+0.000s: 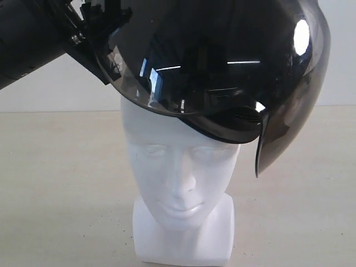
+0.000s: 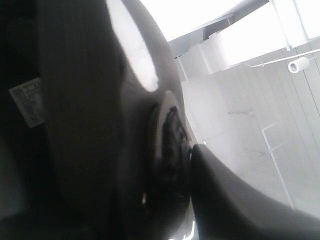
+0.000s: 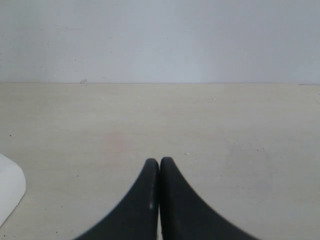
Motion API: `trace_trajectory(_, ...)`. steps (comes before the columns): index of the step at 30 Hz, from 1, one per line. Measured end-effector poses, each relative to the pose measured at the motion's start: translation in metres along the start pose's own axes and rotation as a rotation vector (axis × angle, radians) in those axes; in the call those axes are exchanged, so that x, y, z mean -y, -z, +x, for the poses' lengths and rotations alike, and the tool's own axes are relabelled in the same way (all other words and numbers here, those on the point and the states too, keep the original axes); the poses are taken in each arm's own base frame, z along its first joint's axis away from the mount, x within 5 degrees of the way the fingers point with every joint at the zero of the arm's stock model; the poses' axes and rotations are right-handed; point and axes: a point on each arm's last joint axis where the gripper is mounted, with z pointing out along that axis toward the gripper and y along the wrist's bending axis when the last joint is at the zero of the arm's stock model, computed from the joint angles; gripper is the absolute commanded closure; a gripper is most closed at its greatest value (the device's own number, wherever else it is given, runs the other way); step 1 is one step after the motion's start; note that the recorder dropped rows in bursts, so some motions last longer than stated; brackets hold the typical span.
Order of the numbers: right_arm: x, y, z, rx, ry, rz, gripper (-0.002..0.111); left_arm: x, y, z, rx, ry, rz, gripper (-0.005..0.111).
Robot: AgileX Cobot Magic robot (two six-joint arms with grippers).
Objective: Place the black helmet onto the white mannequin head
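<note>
My left gripper (image 1: 92,41) is clamping the black helmet (image 1: 222,55) by its rim, tilting it over the crown of the white mannequin head (image 1: 181,167). My right gripper (image 3: 159,170) is idling, pinched together and empty. Next, I'm judging: levelling, then lowering squarely.

Pale beige tabletop (image 1: 61,189), matte, lightly flecked with tiny dark specks, filling the lower part of the exterior view. Behind it a plain off-white wall (image 1: 50,92), bare, meeting the far edge of the tabletop in one straight level line. Same line across the right wrist view, with a faint pinkish smudge (image 3: 115,140) on the tabletop. Soft, even light; shadows weak and blurred. In the left wrist view, a white panelled surface (image 2: 250,130) crossed by thin dark seams, wall or ceiling impossible to tell. Beside it a washed-out bright patch (image 2: 200,15), glaring white. Near the panels a small white cylindrical fitting (image 2: 300,65) on a thin rail.
</note>
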Motion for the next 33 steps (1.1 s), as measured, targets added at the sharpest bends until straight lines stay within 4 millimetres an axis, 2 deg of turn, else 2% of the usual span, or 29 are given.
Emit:
trace_trajectory(11, 0.000, 0.000, -0.002, 0.024, 0.000, 0.001, 0.109, -0.002, 0.006, 0.003, -0.003, -0.005, -0.021, 0.102)
trace_trajectory(18, 0.000, 0.000, -0.004, 0.039, -0.002, 0.001, 0.109, -0.005, 0.017, -0.004, 0.019, -0.017, -0.057, 0.102)
trace_trajectory(28, 0.000, 0.000, -0.004, 0.049, -0.002, 0.002, 0.109, -0.007, 0.017, -0.004, 0.012, -0.020, -0.065, 0.102)
trace_trajectory(33, 0.000, 0.001, -0.012, 0.133, -0.031, 0.003, 0.109, -0.007, 0.018, -0.005, 0.011, -0.022, -0.068, 0.102)
